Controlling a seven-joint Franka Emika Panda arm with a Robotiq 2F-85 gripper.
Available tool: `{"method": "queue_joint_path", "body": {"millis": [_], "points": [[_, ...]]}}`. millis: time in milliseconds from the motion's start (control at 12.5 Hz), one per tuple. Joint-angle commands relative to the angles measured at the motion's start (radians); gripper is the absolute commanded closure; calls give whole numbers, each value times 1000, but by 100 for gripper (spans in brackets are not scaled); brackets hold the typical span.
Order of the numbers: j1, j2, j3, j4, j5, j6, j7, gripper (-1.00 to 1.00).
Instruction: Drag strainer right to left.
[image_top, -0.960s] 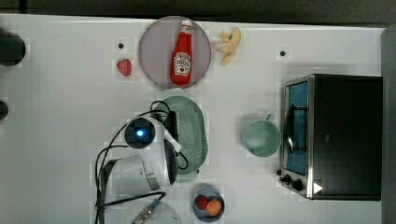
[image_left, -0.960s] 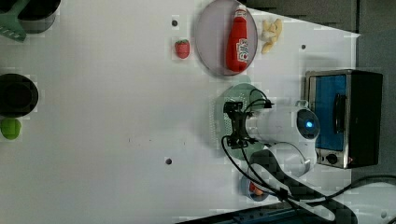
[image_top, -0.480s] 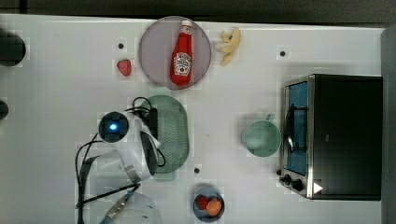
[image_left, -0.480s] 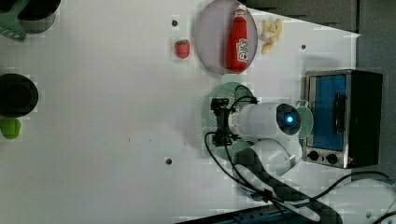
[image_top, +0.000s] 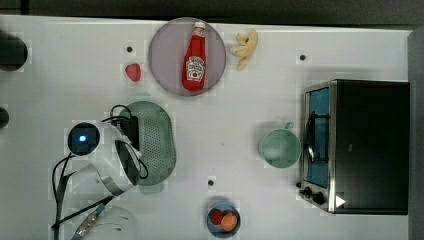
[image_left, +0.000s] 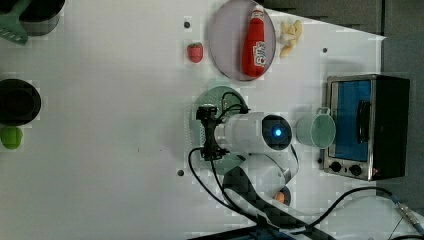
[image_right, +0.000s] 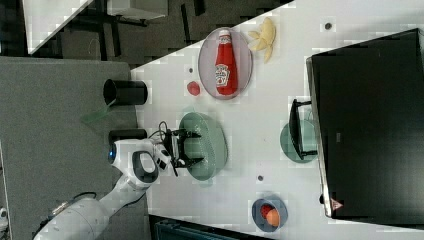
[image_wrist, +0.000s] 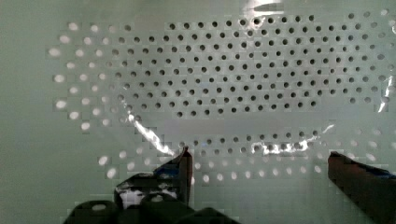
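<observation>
Gripper (image_right: 192, 147) sits inside the strainer (image_top: 155, 142), fingers (image_wrist: 180, 170) spread wide over its perforated floor, gripping nothing; strainer lies on the table (image_top: 60, 90) below the ketchup plate (image_top: 165, 55) in the top view, cup (image_top: 279, 147) well apart

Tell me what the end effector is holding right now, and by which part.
Nothing is gripped. The end effector stands open inside the strainer, its fingers spread over the perforated floor.

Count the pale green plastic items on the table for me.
2: the strainer under the gripper, left of centre in the top view, and the cup beside the oven. The arm may hide others.
</observation>
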Motion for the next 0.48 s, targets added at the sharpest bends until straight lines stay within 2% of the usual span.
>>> {"method": "queue_joint_path", "body": {"millis": [80,480], "points": [[21,36,5,94,60,-45,58,-100],[71,86,11,181,143,-63,60,-100]]}}
